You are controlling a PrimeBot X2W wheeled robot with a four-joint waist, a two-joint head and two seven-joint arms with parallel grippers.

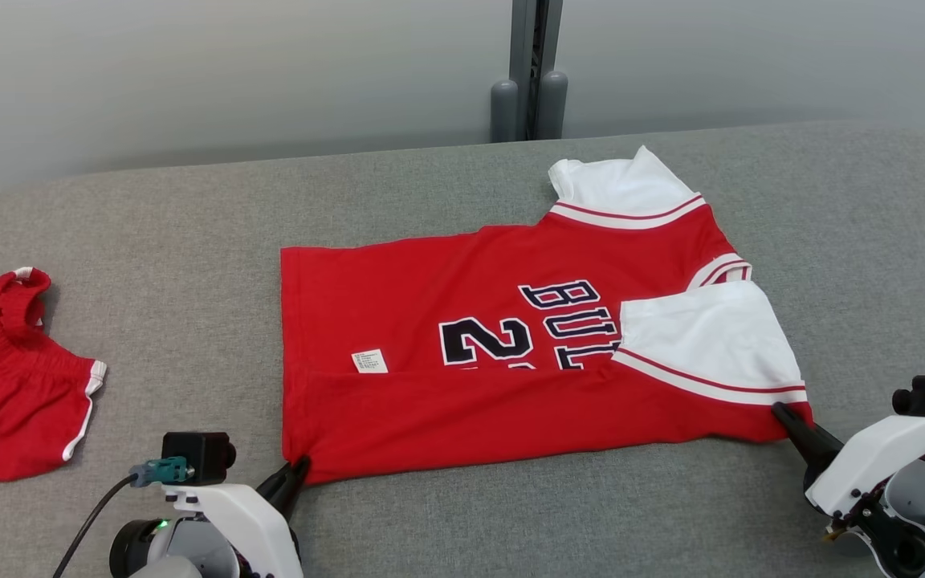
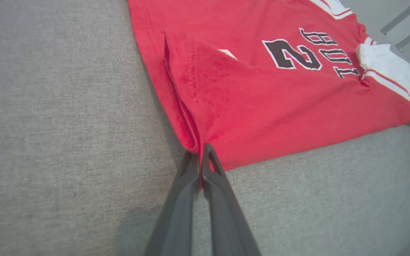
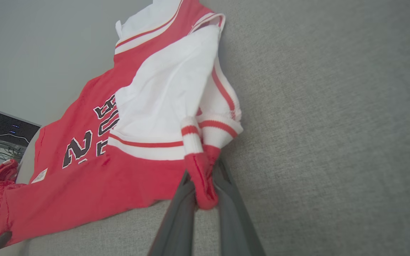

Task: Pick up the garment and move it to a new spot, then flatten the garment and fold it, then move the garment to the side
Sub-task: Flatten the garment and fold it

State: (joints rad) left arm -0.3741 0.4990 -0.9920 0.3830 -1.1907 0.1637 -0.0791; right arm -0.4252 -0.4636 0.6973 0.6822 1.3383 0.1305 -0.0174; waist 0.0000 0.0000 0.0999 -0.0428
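The garment is a red jersey with white sleeves and dark lettering, spread on the grey padded table with its near long edge folded over. My left gripper is shut on the near left hem corner; in the left wrist view the fingers pinch the red cloth. My right gripper is shut on the near right corner below the white sleeve. In the right wrist view, that gripper has a bunched red and white trim of the garment squeezed between its fingers.
A pair of red shorts with white trim lies at the table's left edge, apart from the jersey. A pale wall with two grey posts stands behind the table. Bare grey surface lies right of the jersey and along the front.
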